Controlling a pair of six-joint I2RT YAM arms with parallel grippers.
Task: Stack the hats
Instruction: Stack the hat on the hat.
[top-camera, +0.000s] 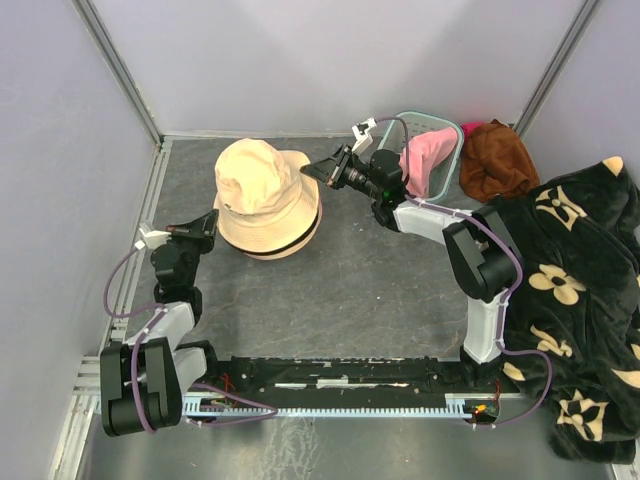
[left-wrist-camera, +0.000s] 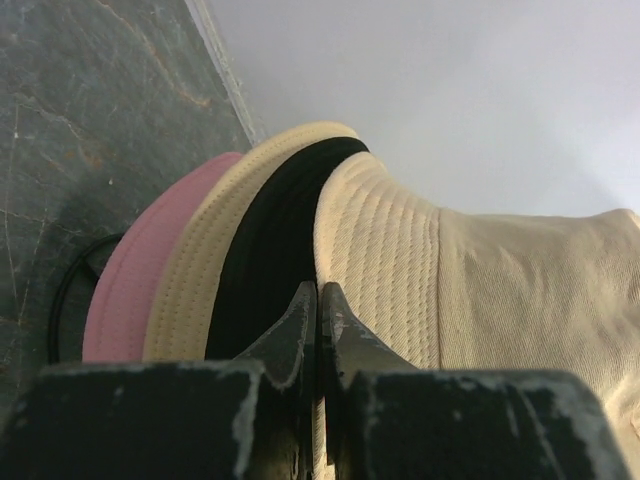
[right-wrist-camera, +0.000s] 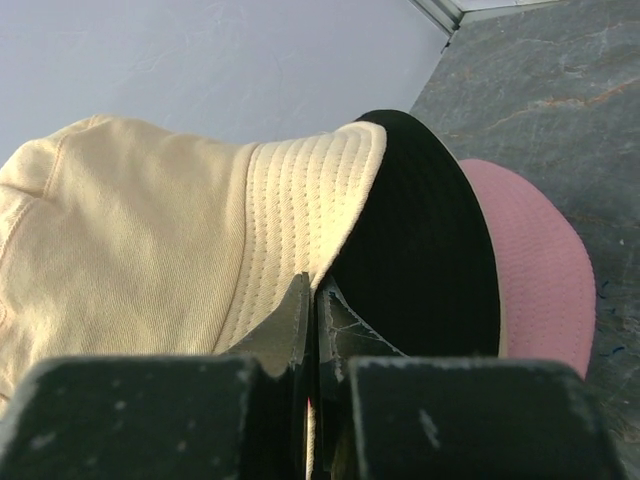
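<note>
A stack of hats (top-camera: 265, 200) sits on the grey table, left of centre. The top beige hat (top-camera: 258, 178) has a black hat under it. Below it, a beige brim (left-wrist-camera: 200, 280) and a pink brim (left-wrist-camera: 130, 290) show in the left wrist view. My left gripper (top-camera: 211, 223) is shut on the top hat's left brim (left-wrist-camera: 375, 250), as the left wrist view (left-wrist-camera: 319, 292) shows. My right gripper (top-camera: 313, 172) is shut on the right brim (right-wrist-camera: 300, 220), as the right wrist view (right-wrist-camera: 313, 285) shows. A pink cloth lies in the teal basket (top-camera: 455, 135).
A rust-brown cloth (top-camera: 497, 160) lies right of the basket. A black blanket with a beige floral pattern (top-camera: 570, 280) covers the right side of the table. Grey walls enclose the table at the back and on both sides.
</note>
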